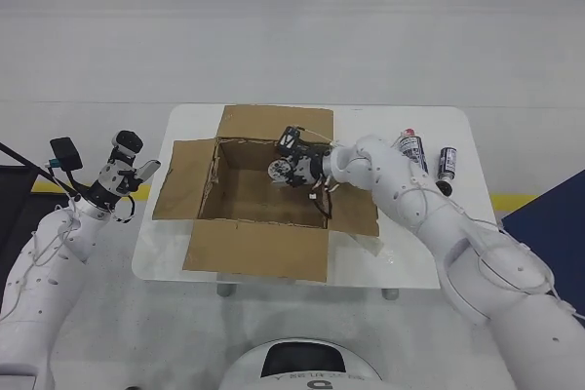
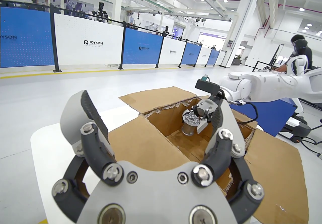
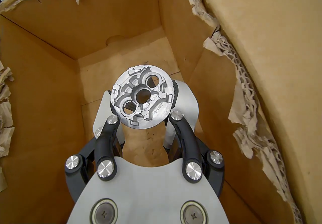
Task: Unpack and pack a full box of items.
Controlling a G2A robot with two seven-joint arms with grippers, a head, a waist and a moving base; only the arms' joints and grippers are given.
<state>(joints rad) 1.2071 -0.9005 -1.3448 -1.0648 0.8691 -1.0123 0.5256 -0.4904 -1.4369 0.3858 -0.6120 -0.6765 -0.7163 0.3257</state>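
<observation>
Right wrist view: my right claw (image 3: 144, 99) grips a metal disc (image 3: 142, 95) inside the box (image 3: 50, 84), maybe not touching bottom; left claw (image 2: 153, 101) hangs open.

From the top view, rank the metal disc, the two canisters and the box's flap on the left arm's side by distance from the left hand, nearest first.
1. Box flap, folded out toward the left hand.
2. Metal disc, in the right hand over the box.
3. Pale-labelled canister, on the table beyond the box.
4. Dark canister, just past it.
</observation>
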